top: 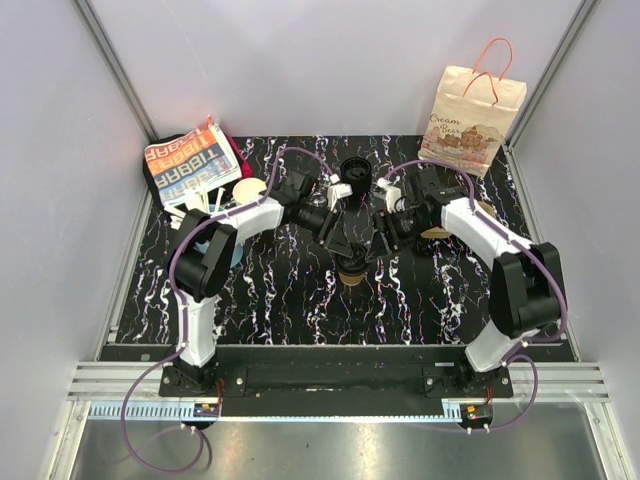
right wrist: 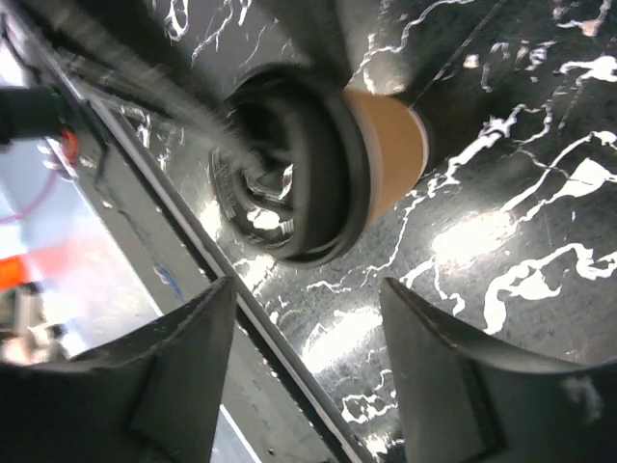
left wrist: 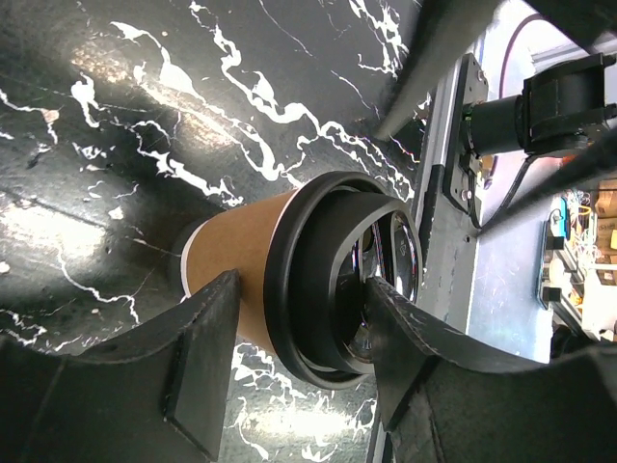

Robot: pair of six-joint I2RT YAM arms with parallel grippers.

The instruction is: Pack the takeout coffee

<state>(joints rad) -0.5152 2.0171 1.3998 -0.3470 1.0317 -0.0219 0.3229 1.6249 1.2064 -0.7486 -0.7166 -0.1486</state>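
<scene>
The takeout coffee (top: pixel 352 276), a brown paper cup with a black lid, stands on the black marbled table (top: pixel 280 300) at the centre, mostly visible between both grippers. In the left wrist view the coffee (left wrist: pixel 241 253) lies between the fingers of my left gripper (left wrist: pixel 301 285) (top: pixel 340 240). One finger (left wrist: pixel 415 338) overlaps the lid's top. The other finger (left wrist: pixel 198 357) sits beside the cup wall with a small gap to the lid rim. In the right wrist view the coffee (right wrist: pixel 386 135) is beyond my right gripper (right wrist: pixel 307 285) (top: pixel 378 238), which stands open with only table between its fingers.
A printed paper bag (top: pixel 470 110) stands at the back right. A black round object (top: pixel 355 170) sits behind the grippers. An orange printed packet (top: pixel 190 165), a blue cup with white sticks (top: pixel 212 212) and a stack of lidless cups (top: pixel 248 188) are at the back left.
</scene>
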